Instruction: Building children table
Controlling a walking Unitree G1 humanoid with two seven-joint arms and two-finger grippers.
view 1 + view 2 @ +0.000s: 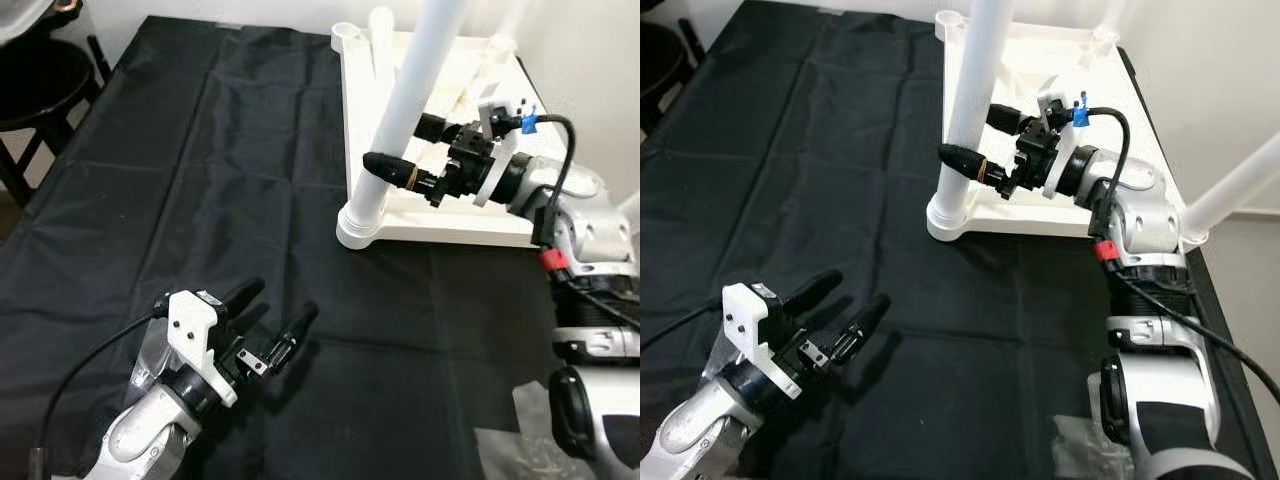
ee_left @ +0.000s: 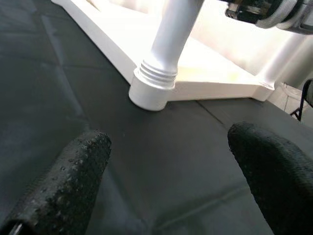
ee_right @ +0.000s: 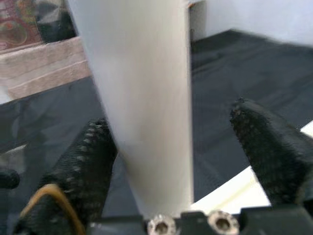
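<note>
A white children's table [image 1: 455, 222] lies upside down on the black cloth. A white leg [image 1: 412, 90] stands screwed into its near left corner socket [image 2: 149, 93]. My right gripper [image 1: 396, 142] straddles this leg low down, open. In the right wrist view one finger [image 3: 83, 166] lies against the leg [image 3: 142, 98] and the other finger [image 3: 266, 142] stands off it. My left gripper [image 1: 283, 300] hovers open over the cloth at the front left, pointing toward the table, with nothing between its fingers [image 2: 73, 176].
Another white leg [image 1: 1238, 182] slants up from the table's right side, and a further one [image 1: 380, 30] stands at the back. A dark stool [image 1: 40, 80] sits past the cloth's far left edge. Crinkled clear plastic [image 1: 520, 430] lies at the front right.
</note>
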